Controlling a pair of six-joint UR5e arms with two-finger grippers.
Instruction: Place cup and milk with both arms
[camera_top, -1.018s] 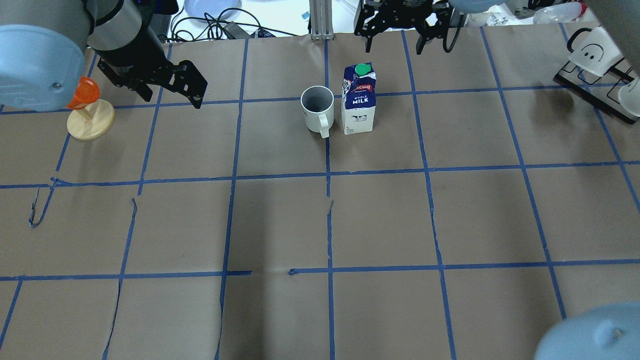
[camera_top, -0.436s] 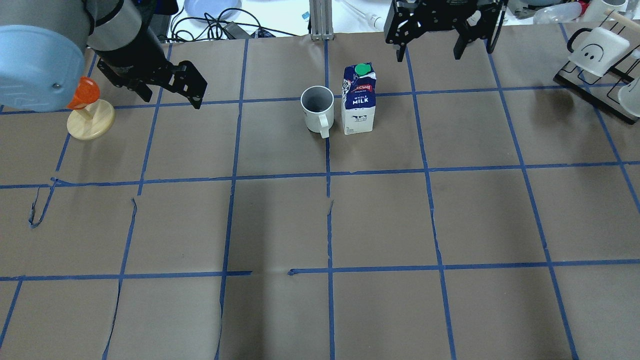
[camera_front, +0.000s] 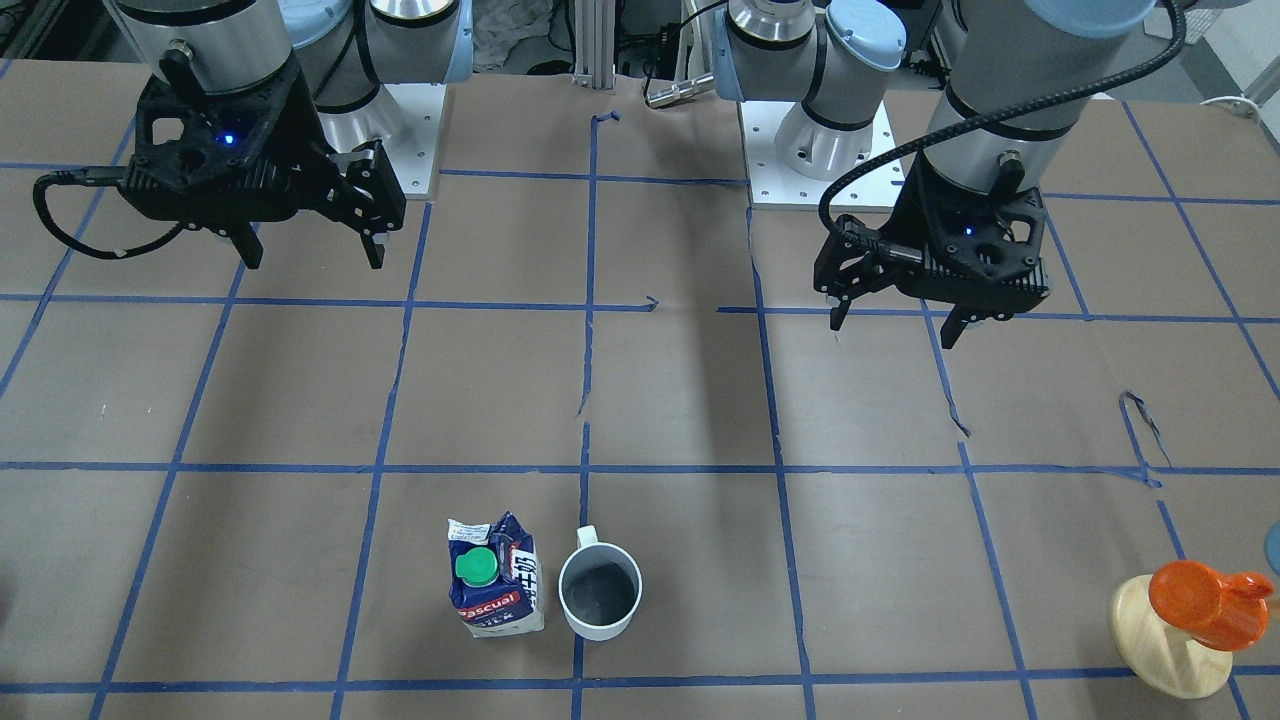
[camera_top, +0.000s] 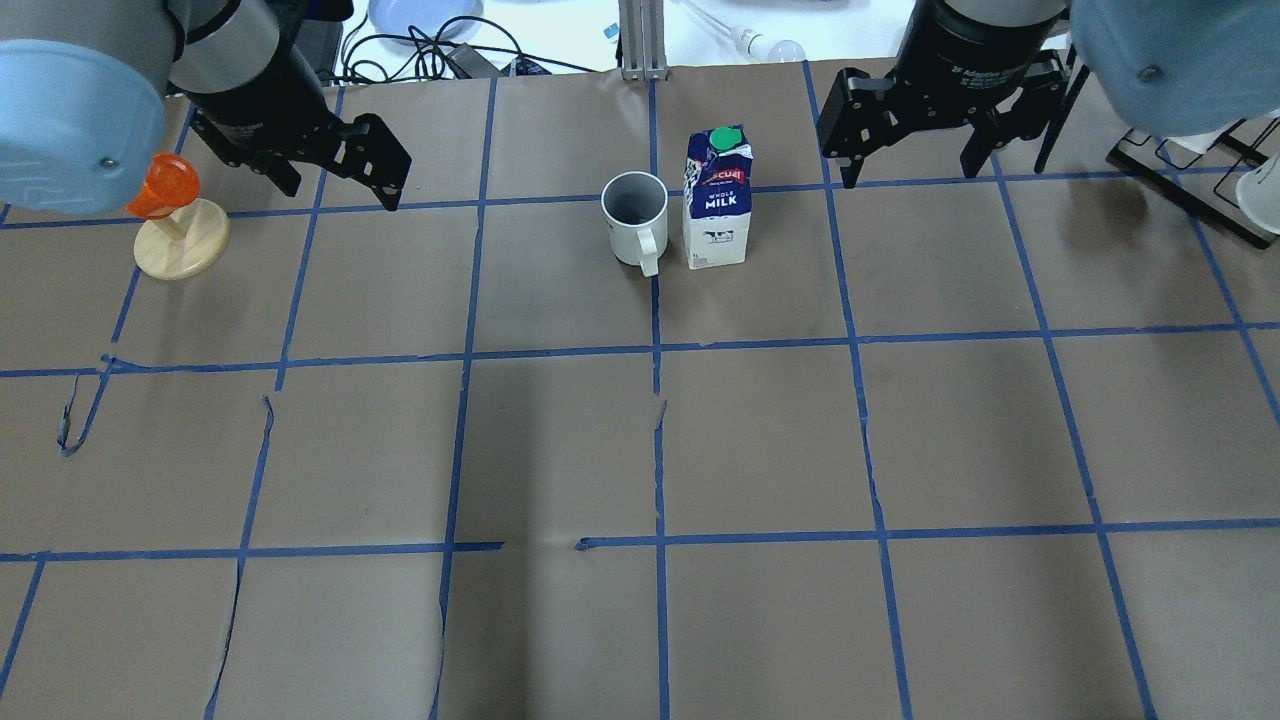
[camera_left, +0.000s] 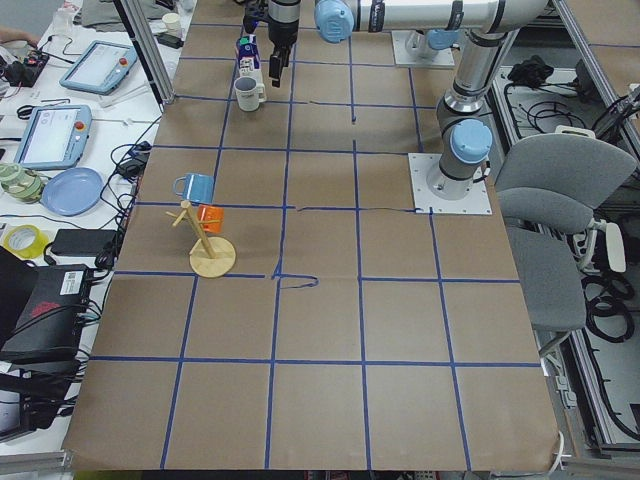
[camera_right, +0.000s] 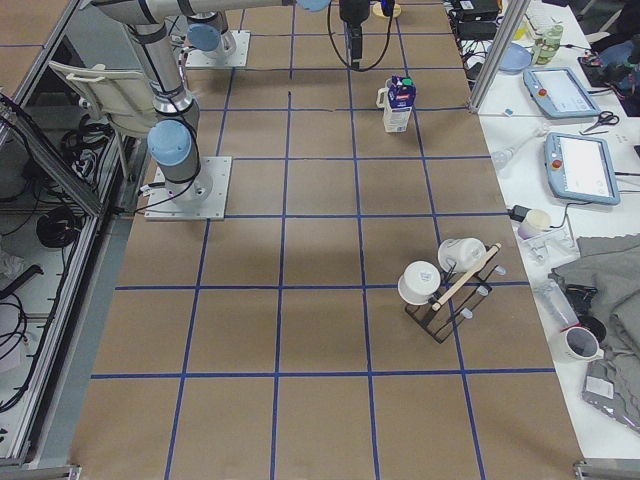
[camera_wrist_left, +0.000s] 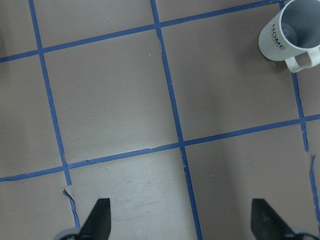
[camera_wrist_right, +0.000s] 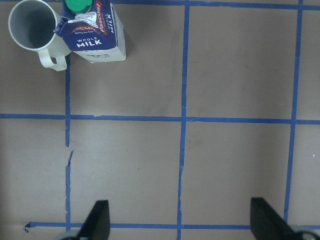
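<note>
The white cup with a dark inside stands upright at the far middle of the table, handle toward me. The blue and white milk with a green cap stands just right of it, almost touching. Both also show in the front view, cup and milk. My left gripper is open and empty, well left of the cup. My right gripper is open and empty, right of the milk. Both hang above the table.
An orange cup-like thing on a wooden stand is close to the left gripper's left side. A black mug rack with white mugs is at the table's right. Cables, tablets and a blue plate lie beyond the far edge.
My right gripper has moved right and toward me from behind the milk, still open. My left gripper has barely moved. The cup and milk have not moved.
</note>
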